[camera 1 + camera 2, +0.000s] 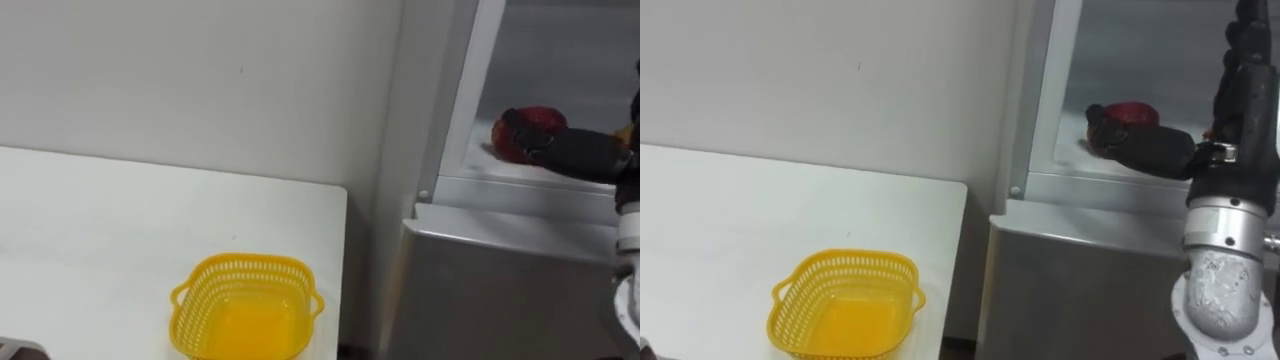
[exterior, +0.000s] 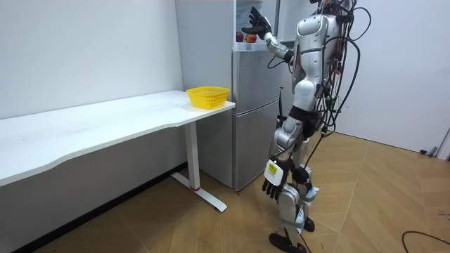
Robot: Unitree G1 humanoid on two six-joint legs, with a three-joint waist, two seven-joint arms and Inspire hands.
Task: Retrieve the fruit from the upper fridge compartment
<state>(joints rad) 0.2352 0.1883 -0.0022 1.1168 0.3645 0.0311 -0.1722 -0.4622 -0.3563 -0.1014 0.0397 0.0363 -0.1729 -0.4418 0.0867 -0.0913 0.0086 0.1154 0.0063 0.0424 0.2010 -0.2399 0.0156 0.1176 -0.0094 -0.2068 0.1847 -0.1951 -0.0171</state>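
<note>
A round red fruit (image 1: pixel 536 124) lies on the white shelf (image 1: pixel 520 178) of the open upper fridge compartment (image 2: pixel 244 28). My right hand (image 1: pixel 578 152) reaches into it from the right, its dark fingertips (image 1: pixel 512 124) against the fruit's left side. From the room the same hand (image 2: pixel 256 25) appears raised at the fridge with its fingers spread, so it is open. My left hand (image 2: pixel 273 185) hangs relaxed beside my thigh. I stand facing the fridge.
A yellow plastic basket (image 1: pixel 247 306) with nothing in it stands on the white table (image 1: pixel 110 230) near its right end, to the left of the fridge. The silver lower fridge door (image 1: pixel 500 290) is closed below the shelf. A white wall rises behind the table.
</note>
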